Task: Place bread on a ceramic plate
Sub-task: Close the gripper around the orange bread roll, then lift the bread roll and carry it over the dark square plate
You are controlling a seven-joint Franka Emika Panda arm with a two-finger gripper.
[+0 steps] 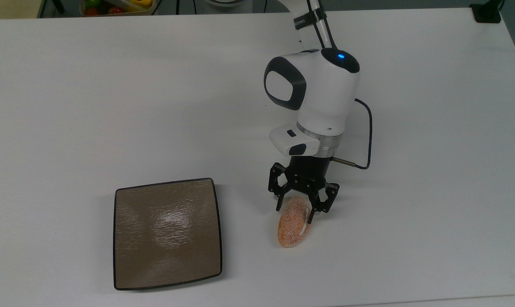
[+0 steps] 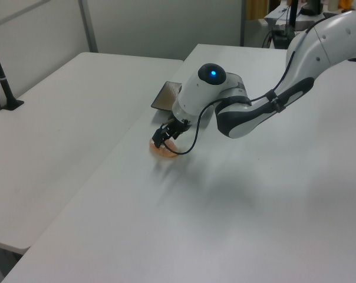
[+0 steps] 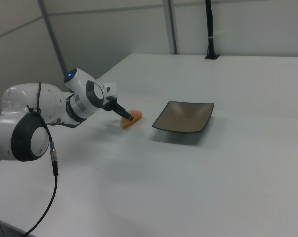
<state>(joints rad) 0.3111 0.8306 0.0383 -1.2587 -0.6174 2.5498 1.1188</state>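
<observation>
The small orange-brown bread [image 1: 290,229] lies on the white table, to the right of the square brown ceramic plate [image 1: 167,232] in the top view. My gripper [image 1: 294,213] points down over the bread's far end, one finger at each side of it. The loaf rests on the table and its white stripe is turned toward the top view's right. In the left view the gripper [image 2: 166,137] covers part of the bread [image 2: 162,151], with the plate [image 2: 165,96] behind the arm. In the right view the bread [image 3: 130,121] sits left of the plate [image 3: 183,116].
A bin of colourful fruit [image 1: 116,6] stands past the table's far edge at the top view's top left. A black post base [image 1: 487,13] sits at the far right corner. A cable [image 1: 368,128] loops off the wrist. A second table [image 2: 54,124] adjoins in the left view.
</observation>
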